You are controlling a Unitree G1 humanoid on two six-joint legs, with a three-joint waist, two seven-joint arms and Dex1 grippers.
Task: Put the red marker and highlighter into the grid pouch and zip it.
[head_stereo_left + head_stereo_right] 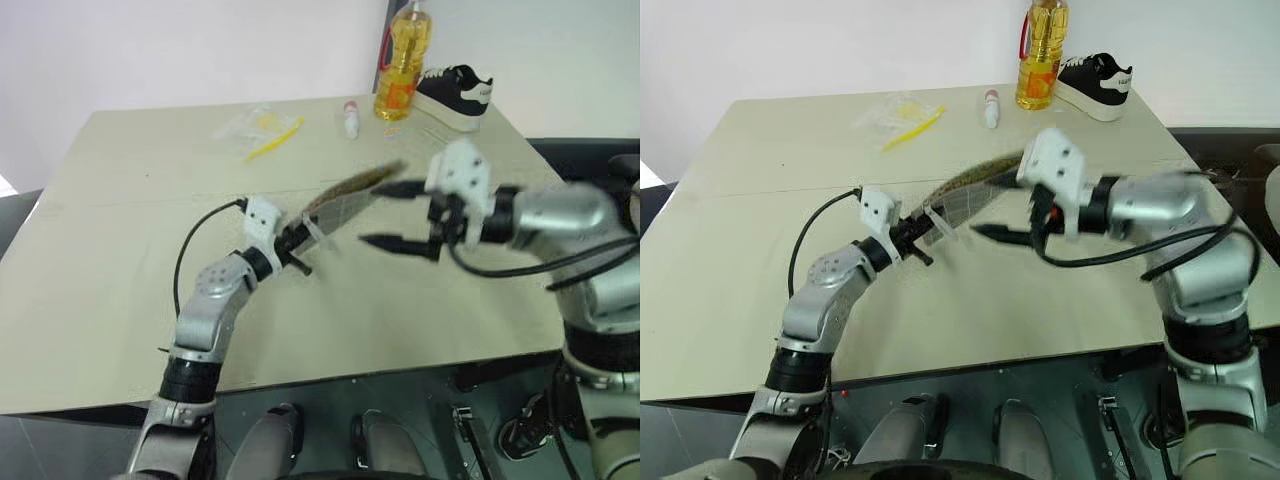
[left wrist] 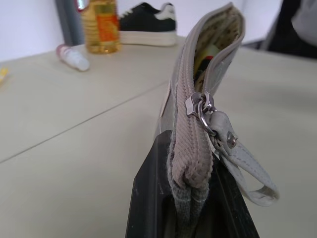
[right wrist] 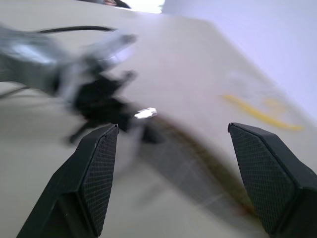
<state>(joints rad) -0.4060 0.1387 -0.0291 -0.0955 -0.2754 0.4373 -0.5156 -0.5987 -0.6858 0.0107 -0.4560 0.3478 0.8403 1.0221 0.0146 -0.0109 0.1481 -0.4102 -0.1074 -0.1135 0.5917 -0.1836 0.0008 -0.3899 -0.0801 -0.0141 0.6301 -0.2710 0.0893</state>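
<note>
**Zipper pull sits at the held end, with the left hand closest to it**

While the left hand point(image 1: 296, 246) is clamping one short end of the grid pouch point(image 1: 345, 196) and holding it edge-up above the worktop point(image 1: 120, 250), the pouch's long axis is running away from that hand toward about two o'clock in the head views. Its zipper slider point(image 2: 198, 104) and looped grey pull point(image 2: 242, 166) are sitting right at the pinched end, and the seam beyond them is gaping, with something yellow and a trace of red showing inside; I judge these to be the highlighter and red marker, though neither is clear. At roughly three o'clock from the pull, the right hand point(image 1: 400, 215) is hovering with its fingers spread wide and holding nothing, pointing back toward the left hand. Being the free though farther hand, it looks best placed to take the pull and draw it along that two o'clock line.
</note>
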